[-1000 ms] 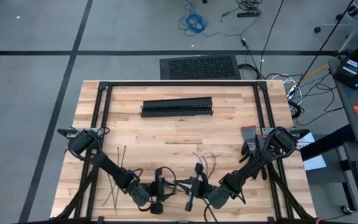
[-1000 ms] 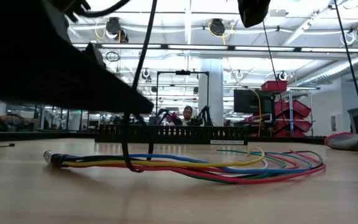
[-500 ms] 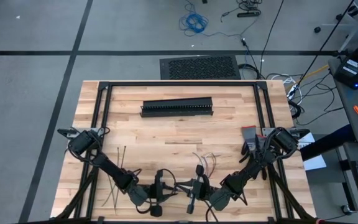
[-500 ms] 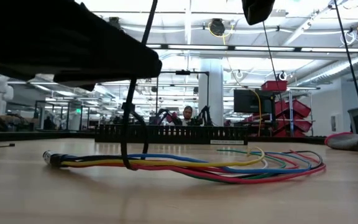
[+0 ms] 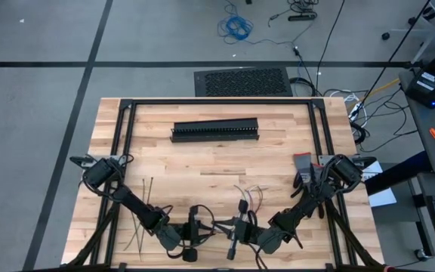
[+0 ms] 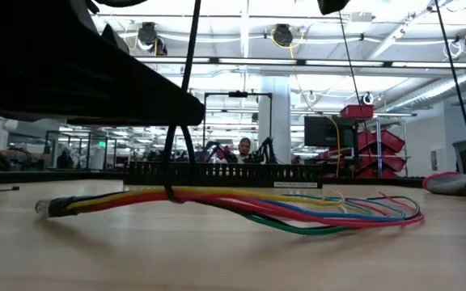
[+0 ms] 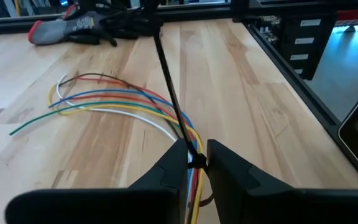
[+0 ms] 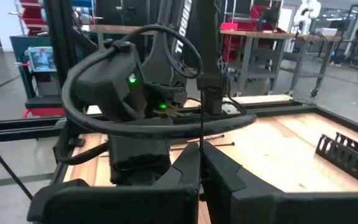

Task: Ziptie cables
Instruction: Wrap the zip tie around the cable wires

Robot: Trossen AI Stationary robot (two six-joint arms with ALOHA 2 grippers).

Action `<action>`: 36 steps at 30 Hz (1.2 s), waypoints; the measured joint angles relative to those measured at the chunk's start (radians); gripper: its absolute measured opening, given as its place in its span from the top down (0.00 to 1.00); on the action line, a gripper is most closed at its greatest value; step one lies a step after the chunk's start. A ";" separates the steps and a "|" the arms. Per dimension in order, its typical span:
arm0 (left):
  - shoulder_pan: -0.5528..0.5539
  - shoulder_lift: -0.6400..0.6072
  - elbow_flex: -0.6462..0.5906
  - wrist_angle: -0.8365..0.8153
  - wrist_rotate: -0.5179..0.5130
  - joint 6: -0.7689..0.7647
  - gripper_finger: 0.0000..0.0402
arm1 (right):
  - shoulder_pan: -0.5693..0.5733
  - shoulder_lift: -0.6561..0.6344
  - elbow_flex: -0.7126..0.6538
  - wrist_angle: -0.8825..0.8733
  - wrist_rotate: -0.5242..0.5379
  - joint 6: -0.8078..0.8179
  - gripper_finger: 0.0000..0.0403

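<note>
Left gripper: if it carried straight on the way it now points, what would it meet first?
Probably the coloured wires just ahead of the left gripper, which pinches a zip tie; depth is unclear.

From overhead I see my two arms as matte black, chunky linked segments, each rising from a rounded black base joint mounted on the black frame rails at the bench's left and right edges. The left arm (image 5: 138, 213) has thin black cabling looping off its shoulder; the right arm (image 5: 308, 202) has a grey-and-red work glove lying on the table beside its shoulder. Through the right wrist camera, the left arm's wrist housing shows as a bulky dark grey casing with two small green indicator lights and a thick black hose arching over it. Each claw's fingers (image 7: 232, 168) are plain black, angular, wedge-shaped plastic with smooth flat faces.
</note>
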 joint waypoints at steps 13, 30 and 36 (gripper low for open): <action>0.008 0.053 0.004 0.047 -0.008 -0.019 0.97 | 0.001 -0.007 -0.002 -0.008 -0.018 -0.024 1.00; 0.013 0.064 0.002 0.040 -0.005 -0.020 0.97 | 0.014 -0.041 -0.002 0.017 0.077 -0.121 1.00; 0.012 0.071 0.001 0.038 -0.004 -0.021 0.97 | 0.014 -0.048 -0.002 0.029 0.087 -0.145 1.00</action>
